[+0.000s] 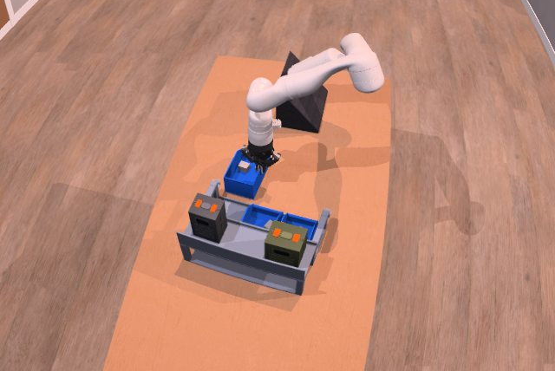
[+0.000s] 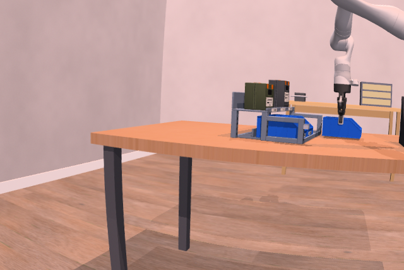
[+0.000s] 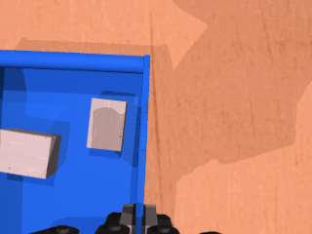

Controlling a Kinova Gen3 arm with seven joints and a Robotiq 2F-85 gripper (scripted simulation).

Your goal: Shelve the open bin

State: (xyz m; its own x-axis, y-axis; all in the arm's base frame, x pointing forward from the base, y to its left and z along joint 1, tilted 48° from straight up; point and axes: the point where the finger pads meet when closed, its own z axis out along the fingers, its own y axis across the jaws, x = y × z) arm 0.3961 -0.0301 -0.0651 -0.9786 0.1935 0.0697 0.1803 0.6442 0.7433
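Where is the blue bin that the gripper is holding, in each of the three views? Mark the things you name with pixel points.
Top: the held bin [image 1: 240, 187] [image 2: 341, 130] [image 3: 63, 202] is near the middle, just above the shelf.
Exterior: right part of the picture, to the right of the shelf [image 1: 242, 252] [image 2: 234, 123].
Wrist: left side, seen from above, cut off by the picture's edge.
Shared landmark: the gripper [image 1: 260, 170] [image 2: 340, 122] [image 3: 139, 214], at the bin's side wall.
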